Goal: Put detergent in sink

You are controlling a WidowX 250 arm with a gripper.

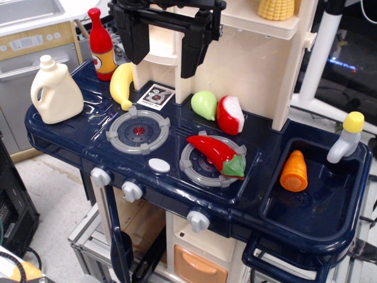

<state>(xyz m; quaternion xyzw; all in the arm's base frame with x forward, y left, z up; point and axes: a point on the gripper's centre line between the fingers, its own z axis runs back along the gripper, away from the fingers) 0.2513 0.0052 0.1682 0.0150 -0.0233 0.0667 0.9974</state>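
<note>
The detergent [54,91] is a cream-white jug with a side handle and round cap. It stands upright at the far left of the navy toy counter. The sink [330,203] is a deep navy basin at the right end, with a grey faucet topped by a yellow knob [347,137]. An orange carrot [294,171] lies in the sink's left part. My black gripper [163,50] hangs open and empty above the back of the counter, well right of and above the detergent, far left of the sink.
A red sauce bottle [101,46] and a banana [121,84] stand behind the left burner [138,132]. A red chili pepper [217,154] lies on the right burner. A green pear [204,104] and a red-white fruit [230,114] sit behind it. A cream shelf column [259,71] rises at the back.
</note>
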